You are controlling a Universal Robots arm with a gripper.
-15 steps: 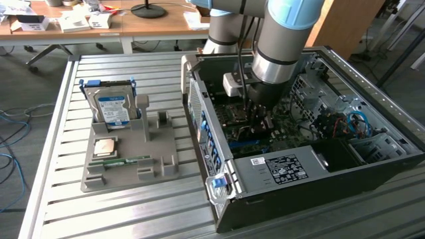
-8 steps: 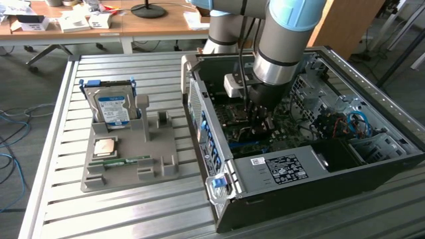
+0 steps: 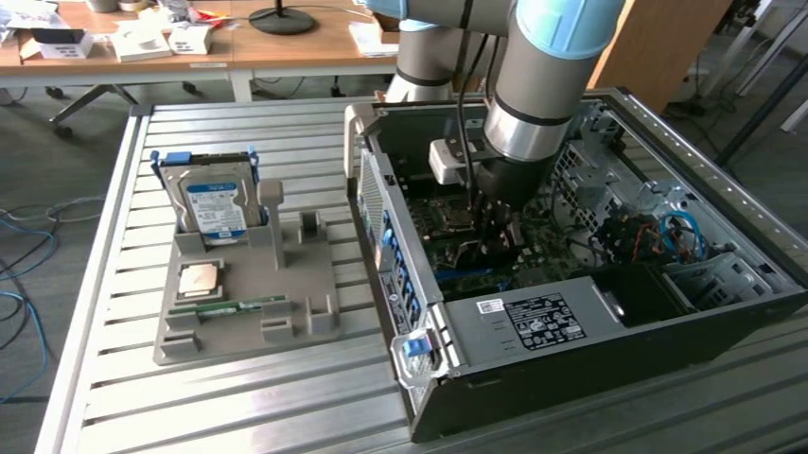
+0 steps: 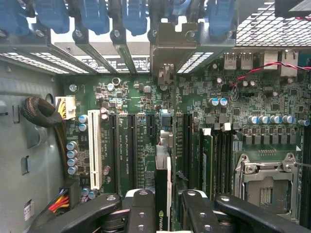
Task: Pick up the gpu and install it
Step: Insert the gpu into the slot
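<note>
While the holder tray [image 3: 240, 322] at the exterior view's left carries the hard drive [image 3: 215, 203], a processor chip [image 3: 200, 280] and a memory stick [image 3: 234, 306], its card place stands vacant, so I judge the pick-up done. Further right on the slatted surface [image 3: 114, 397] lies the open computer case [image 3: 606, 312], with the arm reaching down inside it. In the wrist view the claw [image 4: 164, 206] is clamped on the gpu [image 4: 163, 194], held edge-on with its dark edge up, just above the motherboard [image 4: 146, 102] and in line with a slot between the long black slots [image 4: 131, 145]. Seating looks unfinished: the card sits over the slot, though how deep I cannot tell. Nearby, the white slot [image 4: 95, 145], capacitors [image 4: 72, 155], a sleeved cable bundle [image 4: 41, 114] and the empty processor socket [image 4: 265, 182] crowd the approach.
</note>
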